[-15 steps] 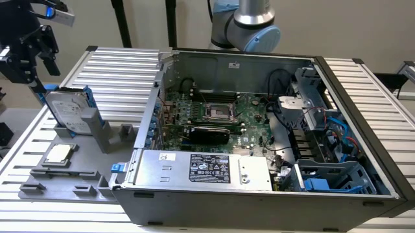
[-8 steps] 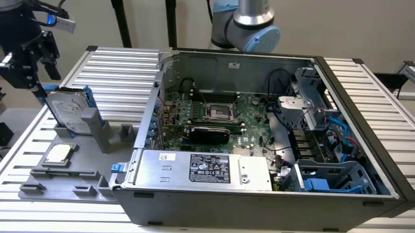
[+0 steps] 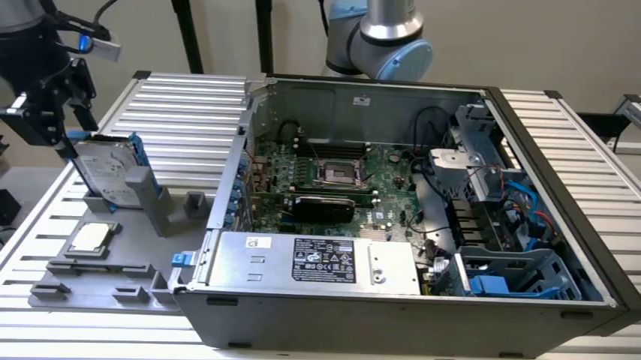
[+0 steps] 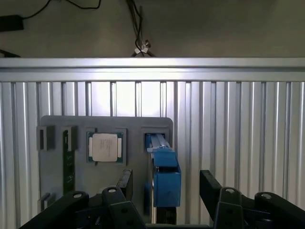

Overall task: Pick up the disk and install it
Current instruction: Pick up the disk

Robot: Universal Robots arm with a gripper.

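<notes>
- Your gripper (image 3: 50,131) hung in the upper left of the exterior frame, above the left edge of the slatted metal table (image 3: 191,97). Its jaws were spread wide and held nothing.
- Through the wrist camera you saw the two black fingers (image 4: 125,183) standing one on each side of the disk (image 4: 166,188). A gap showed on both sides, so neither finger pressed on it.
- The disk stood upright on its edge in a slot of the grey fixture (image 3: 140,262), at the left of the exterior frame. Its silver face and blue rails were in plain sight there.
- In the exterior view the lowest fingertip sat just beside the disk's top corner. You could not tell from that angle whether it touched.
- A small square silver chip (image 3: 90,238) lay flat in a recess of the same fixture, toward the lower left of the exterior frame. It was near the disk's slot but apart from it.
- The open computer case (image 3: 401,322) took up the centre and right of the exterior frame, with the green motherboard (image 3: 341,172) on its floor.
- A large silver box (image 3: 260,262) with a black-and-white label sat along the case's near wall.
- A blue plastic bay (image 3: 511,277) occupied the case's lower right corner.
- The arm's silver and blue joint (image 3: 386,37) rose behind the case at the top centre of the exterior frame.
</notes>
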